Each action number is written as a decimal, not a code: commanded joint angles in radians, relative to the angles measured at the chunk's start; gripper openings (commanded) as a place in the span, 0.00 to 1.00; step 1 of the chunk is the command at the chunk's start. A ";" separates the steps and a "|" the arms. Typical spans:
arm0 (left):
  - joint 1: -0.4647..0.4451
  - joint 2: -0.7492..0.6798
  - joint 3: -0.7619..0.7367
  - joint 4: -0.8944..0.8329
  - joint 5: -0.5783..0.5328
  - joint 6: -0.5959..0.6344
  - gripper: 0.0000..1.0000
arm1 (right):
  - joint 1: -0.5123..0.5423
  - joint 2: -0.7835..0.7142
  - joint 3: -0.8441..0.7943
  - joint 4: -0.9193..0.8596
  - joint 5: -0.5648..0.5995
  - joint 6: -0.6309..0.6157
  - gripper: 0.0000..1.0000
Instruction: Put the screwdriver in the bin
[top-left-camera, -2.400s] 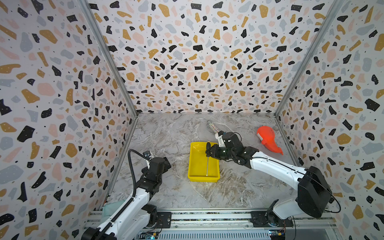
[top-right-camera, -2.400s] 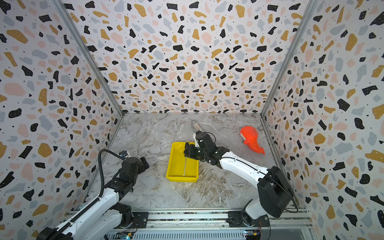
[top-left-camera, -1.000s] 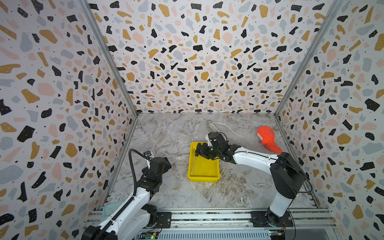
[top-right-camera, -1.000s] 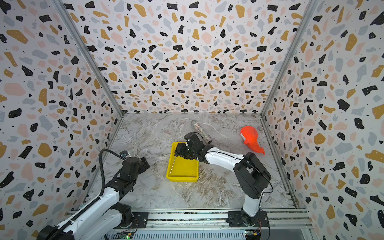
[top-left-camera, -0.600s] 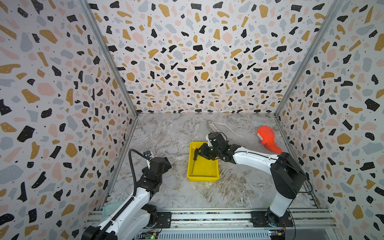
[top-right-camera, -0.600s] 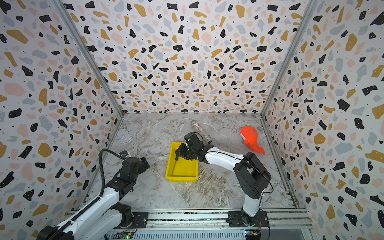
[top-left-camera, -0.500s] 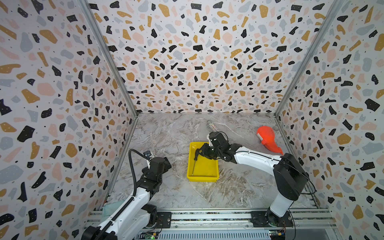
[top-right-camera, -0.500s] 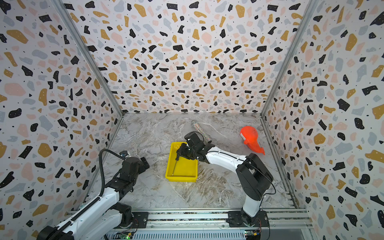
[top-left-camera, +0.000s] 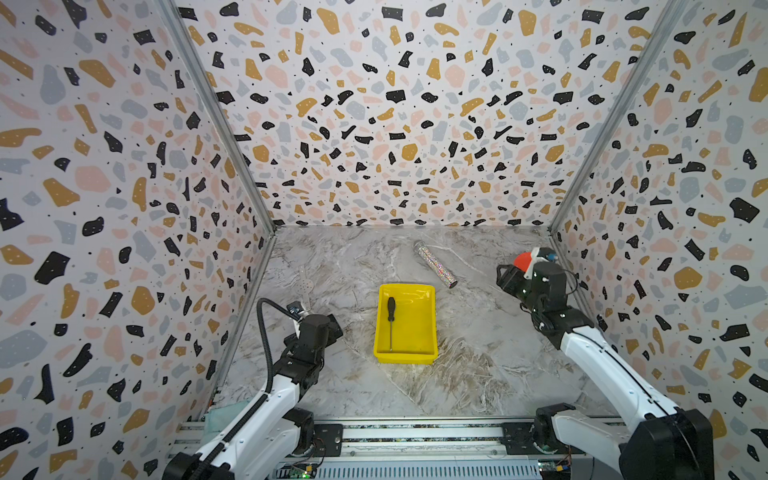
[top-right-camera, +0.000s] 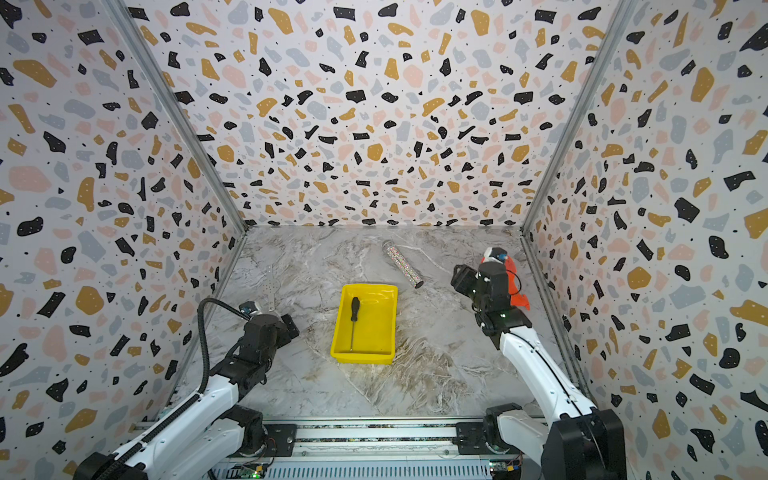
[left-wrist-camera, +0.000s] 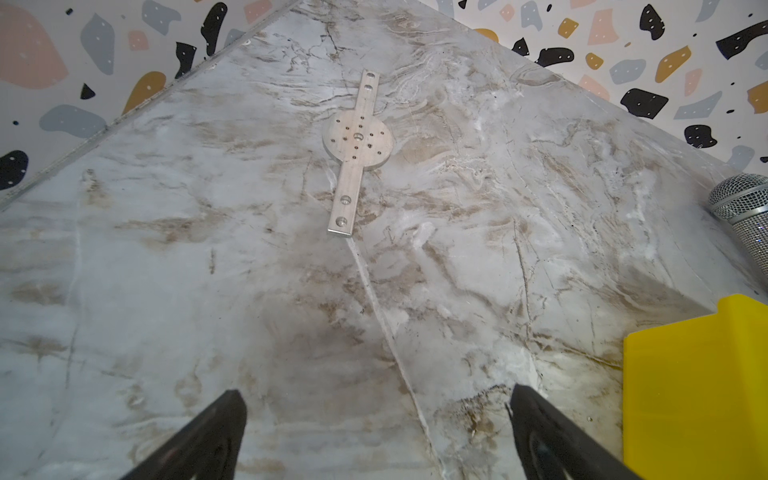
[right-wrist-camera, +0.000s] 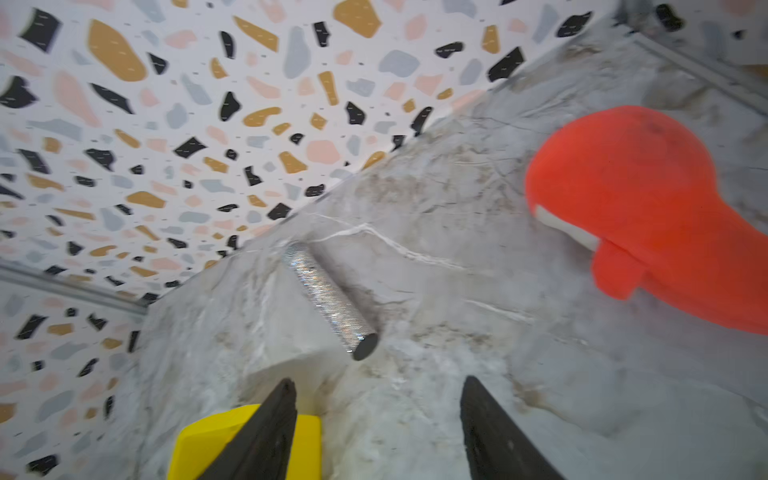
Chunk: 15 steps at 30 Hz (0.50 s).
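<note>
**Task item.** Your screwdriver lies flat inside the bin in both top views. Its slim black handle is toward the far end and its thin silver shaft points at the near wall. It runs parallel to the bin's left long side and close to it. Nothing but the bin floor touches it.

**Bin.** It is a shallow rectangular tray of glossy bright yellow plastic with a raised rim and rounded corners. It sits about mid-table on the marbled grey-and-tan tabletop, long axis running near to far.

**Right gripper**. You have its two dark tapered fingers spread apart with only bare tabletop between them, so it holds nothing. In a top view it stands at the right side, well apart from the bin. There it hides part of the orange-red plush toy, a soft matte bulb narrowing into a tail.

**Left gripper**. Its fingers are likewise spread and empty. It is at the near left, left of the bin and apart from it.

**Other items.**
- A glitter-coated silver microphone lies on its side just beyond the bin's far right corner, not touching it. The left wrist view shows its wire-mesh head, and its flat black end points toward the bin.
- A flat brushed-metal bracket, a drilled round disc in the middle of a narrow strip, lies at the far left near the wall.

The right wrist view is blurred, so fine surface detail there is unreadable.
</note>
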<state>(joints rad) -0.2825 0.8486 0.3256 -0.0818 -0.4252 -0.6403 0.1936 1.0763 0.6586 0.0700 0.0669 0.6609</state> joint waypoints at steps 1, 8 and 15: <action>0.003 -0.007 0.009 0.020 0.008 0.010 1.00 | -0.042 -0.030 -0.162 0.226 0.158 -0.038 0.73; 0.002 -0.013 0.007 0.027 0.016 0.010 1.00 | -0.045 0.045 -0.283 0.514 0.472 -0.327 0.83; 0.003 -0.015 0.008 0.027 0.018 0.010 1.00 | -0.045 0.209 -0.293 0.656 0.505 -0.492 0.93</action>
<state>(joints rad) -0.2825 0.8467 0.3256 -0.0814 -0.4084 -0.6403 0.1497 1.2583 0.3637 0.6163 0.5236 0.2703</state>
